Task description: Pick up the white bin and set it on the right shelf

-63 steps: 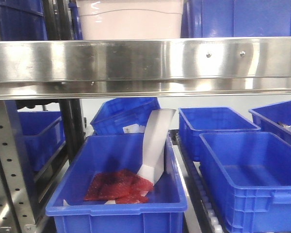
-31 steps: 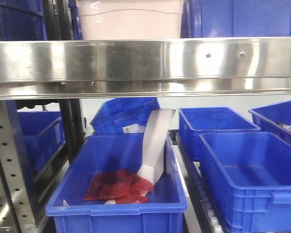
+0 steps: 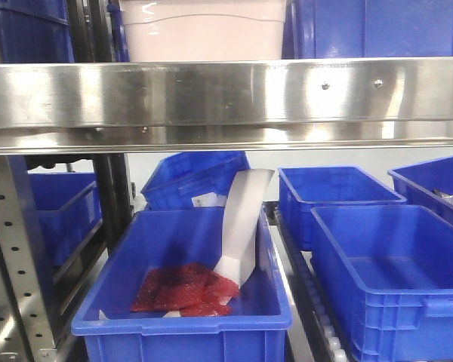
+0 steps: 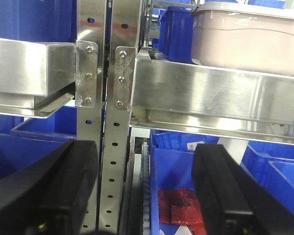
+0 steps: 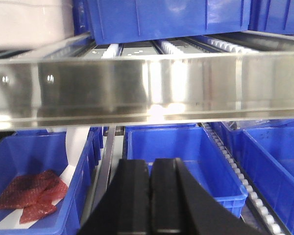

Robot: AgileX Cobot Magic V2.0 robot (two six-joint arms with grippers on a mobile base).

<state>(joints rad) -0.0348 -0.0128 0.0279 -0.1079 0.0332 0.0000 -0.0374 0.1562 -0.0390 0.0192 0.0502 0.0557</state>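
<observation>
The white bin (image 3: 204, 34) is a pale pinkish tub standing on the stainless right shelf (image 3: 226, 94), behind its broad front rail with two screws. In the left wrist view the bin (image 4: 250, 39) sits on that shelf (image 4: 220, 93), right of the perforated uprights (image 4: 120, 147). My left gripper (image 4: 144, 191) is open and empty, below the shelf rail in front of the uprights. In the right wrist view the bin (image 5: 29, 22) shows at the top left above the rail (image 5: 147, 88). My right gripper (image 5: 151, 196) is shut and empty, below the rail. Neither gripper shows in the front view.
Blue crates (image 3: 377, 26) stand beside the bin on the shelf. Below, a blue crate (image 3: 185, 279) holds red packets (image 3: 185, 290) and a white sheet (image 3: 245, 222). Empty blue crates (image 3: 385, 271) stand to the right. Another steel shelf (image 4: 29, 73) lies left of the uprights.
</observation>
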